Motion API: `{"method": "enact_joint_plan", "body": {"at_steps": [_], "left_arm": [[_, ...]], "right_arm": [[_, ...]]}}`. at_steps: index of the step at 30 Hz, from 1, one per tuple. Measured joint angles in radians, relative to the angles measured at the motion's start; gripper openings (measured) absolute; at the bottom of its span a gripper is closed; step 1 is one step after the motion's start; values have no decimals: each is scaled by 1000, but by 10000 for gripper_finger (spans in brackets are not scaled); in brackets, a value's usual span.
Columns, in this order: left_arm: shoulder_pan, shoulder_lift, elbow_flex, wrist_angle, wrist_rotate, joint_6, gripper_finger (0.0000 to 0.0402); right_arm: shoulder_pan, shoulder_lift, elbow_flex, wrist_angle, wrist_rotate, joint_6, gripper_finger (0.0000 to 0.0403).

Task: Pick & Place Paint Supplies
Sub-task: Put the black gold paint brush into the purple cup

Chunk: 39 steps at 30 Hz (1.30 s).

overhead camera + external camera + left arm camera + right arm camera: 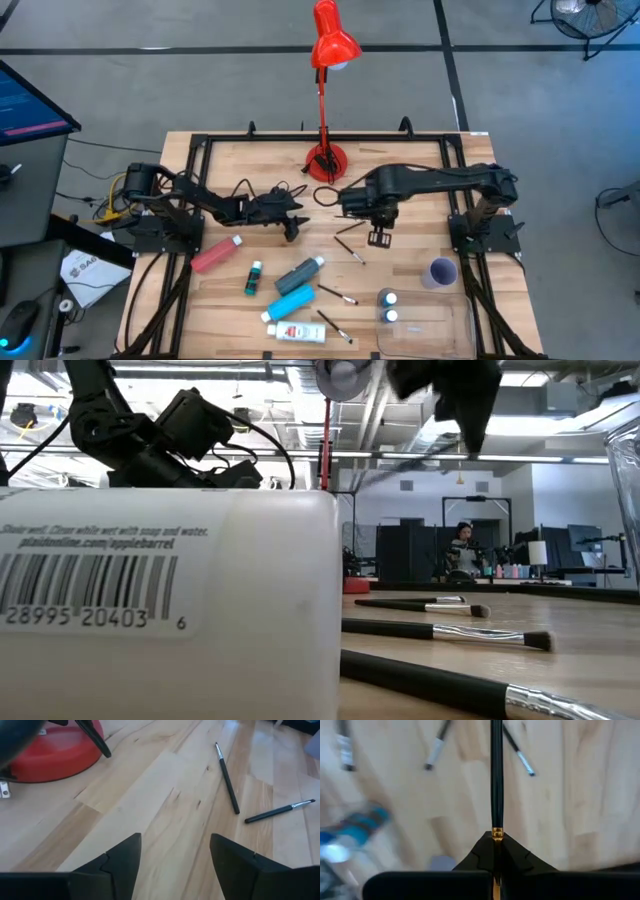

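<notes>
My right gripper [378, 238] hangs above the table's middle, pointing down, shut on a thin dark paintbrush [496, 775]. My left gripper [292, 228] stands open over bare wood left of centre, nothing between its fingers [127, 857]. More brushes lie flat on the table [349, 249] [337, 293] [335, 325]. A pink-red tube [215, 253], a small teal bottle [254, 278], two blue bottles [300, 272] [290, 300] and a white tube [296, 331] lie at the near left. Two white-capped bottles [388, 298] [391, 316] stand in the clear tray. My right gripper pinches the paintbrush between its two shut fingers at the gold band [496, 833]. The fingers come from above and point down. The dark handle [496, 795] sticks out sideways from the fingertips, so the brush is held roughly level, lifted clear of the table.
The red lamp's base [326, 162] stands at the far middle, close to both grippers. A lilac cup [441, 272] and the clear tray [440, 335] sit at the near right. In the low view a white barcode bottle [170, 610] fills the foreground. A person sits far behind the table.
</notes>
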Motion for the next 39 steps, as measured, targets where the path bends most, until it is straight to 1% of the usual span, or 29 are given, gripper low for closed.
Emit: {"method": "enact_joint_plan", "body": {"at_steps": [5,10,13,18,21,24,28,32,36,39], "left_arm": [[0,1,0,3,0,0,214],[0,1,0,7,0,0,215],[-3,1,0,9,0,-8,215],[-12,1,1,14,-1,-24,212],[-12,2,1,16,-1,-32,212],[-12,2,1,25,-1,-42,211],[-19,2,1,28,-3,-57,211],[-44,2,1,30,-7,-76,210],[-72,2,1,36,-44,-81,209],[-86,2,1,37,-52,-94,209]], "right_arm": [[60,-97,1,-1,-56,107,0],[128,-200,-16,1,-63,227,0],[169,-277,-83,-1,-75,306,0],[238,-415,-241,-3,-143,470,0],[281,-479,-313,-2,-188,558,0],[324,-538,-355,-2,-229,638,0],[388,-601,-374,-1,-282,764,0],[490,-667,-390,0,-384,960,0],[625,-742,-418,0,-491,1226,0],[724,-786,-421,-1,-540,1405,0]]}}
